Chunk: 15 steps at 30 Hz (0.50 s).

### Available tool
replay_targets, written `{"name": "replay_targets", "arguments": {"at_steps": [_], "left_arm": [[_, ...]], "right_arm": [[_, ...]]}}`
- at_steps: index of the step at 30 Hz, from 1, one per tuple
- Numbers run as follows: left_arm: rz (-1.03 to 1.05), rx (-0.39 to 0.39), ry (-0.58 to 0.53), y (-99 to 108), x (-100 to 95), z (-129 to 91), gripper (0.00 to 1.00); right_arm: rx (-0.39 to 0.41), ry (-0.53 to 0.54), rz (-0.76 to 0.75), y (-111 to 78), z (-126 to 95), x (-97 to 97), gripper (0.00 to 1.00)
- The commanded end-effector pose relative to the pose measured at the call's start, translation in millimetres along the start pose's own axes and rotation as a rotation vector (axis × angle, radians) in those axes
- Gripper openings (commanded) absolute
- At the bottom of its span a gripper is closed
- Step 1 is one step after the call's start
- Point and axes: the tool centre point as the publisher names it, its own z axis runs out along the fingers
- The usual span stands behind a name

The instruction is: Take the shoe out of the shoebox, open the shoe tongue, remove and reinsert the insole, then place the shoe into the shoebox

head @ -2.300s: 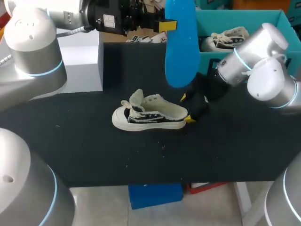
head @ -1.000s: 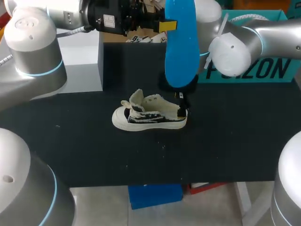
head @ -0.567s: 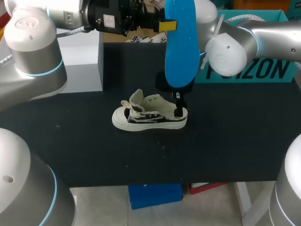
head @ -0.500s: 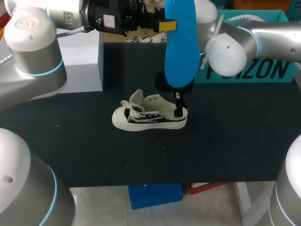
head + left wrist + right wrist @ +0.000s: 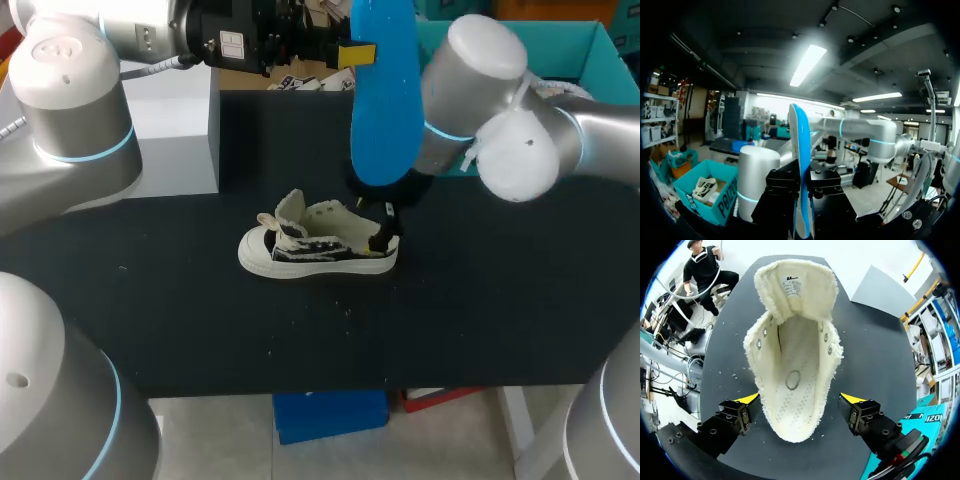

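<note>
A cream and black high-top shoe (image 5: 318,243) stands on the black mat, toe toward my left, tongue folded forward. My right gripper (image 5: 385,226) hangs open over its heel; in the right wrist view the gripper (image 5: 800,399) has one yellow tip on each side of the shoe's (image 5: 794,355) heel, and the lining inside is bare. High above the shoe hangs the blue insole (image 5: 385,92), upright, with my left gripper (image 5: 355,53) shut on its edge. The left wrist view shows the insole (image 5: 801,165) edge-on between the black fingers. The teal shoebox (image 5: 600,50) stands at the back right.
My right arm's big elbow (image 5: 470,85) sits between the insole and the shoebox. A grey block (image 5: 170,135) stands at the back left beside the flat black mat (image 5: 280,140). Bare black mat (image 5: 200,320) lies in front of and beside the shoe.
My right arm has swung its elbow across the box front while its gripper stayed at the shoe's heel. The left arm and insole have not moved.
</note>
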Motion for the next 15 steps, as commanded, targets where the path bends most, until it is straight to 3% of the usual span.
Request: {"name": "replay_targets", "arguments": {"at_steps": [1, 4, 15], "left_arm": [[0.001, -0.001, -0.002, 0.3, 0.2, 0.5, 0.0], [0.001, -0.001, -0.002, 0.3, 0.2, 0.5, 0.0], [0.001, -0.001, -0.002, 0.3, 0.2, 0.5, 0.0]], "right_arm": [[-0.227, -0.021, -0.016, -8.1, 2.6, 7.3, 1.0], [-0.322, -0.035, -0.026, -6.5, 4.8, 6.7, 1.0], [-0.508, -0.04, -0.023, -3.8, 11.0, 5.2, 1.0]]}}
